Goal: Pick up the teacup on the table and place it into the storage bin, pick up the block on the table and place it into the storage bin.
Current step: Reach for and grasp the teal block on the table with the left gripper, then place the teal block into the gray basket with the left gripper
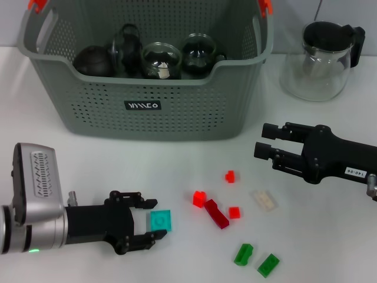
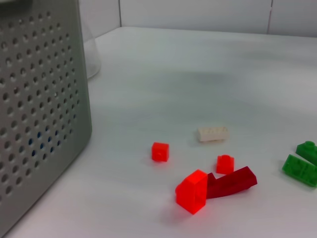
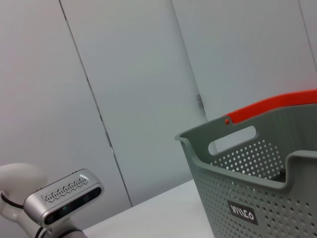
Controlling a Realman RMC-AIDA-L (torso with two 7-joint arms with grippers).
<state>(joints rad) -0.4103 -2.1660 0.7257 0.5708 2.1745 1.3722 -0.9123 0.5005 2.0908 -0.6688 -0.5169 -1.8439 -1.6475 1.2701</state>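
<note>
Only the head view shows the left hand [image 1: 148, 225] open around a teal block [image 1: 159, 220]; the right hand [image 1: 263, 140] hovers open; the bin [image 1: 177, 112] label is legible.

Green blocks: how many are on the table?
2. One green block lies near the table's front edge, right of the dark red block; the other green block lies just right of the first. None seems hidden.

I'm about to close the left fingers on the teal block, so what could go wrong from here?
The teal block lies flat between the open left gripper fingers; it could squirt out when pinched. The lift into the storage bin must clear its tall front wall, and a dropped block could strike the glass teaware inside.
</note>
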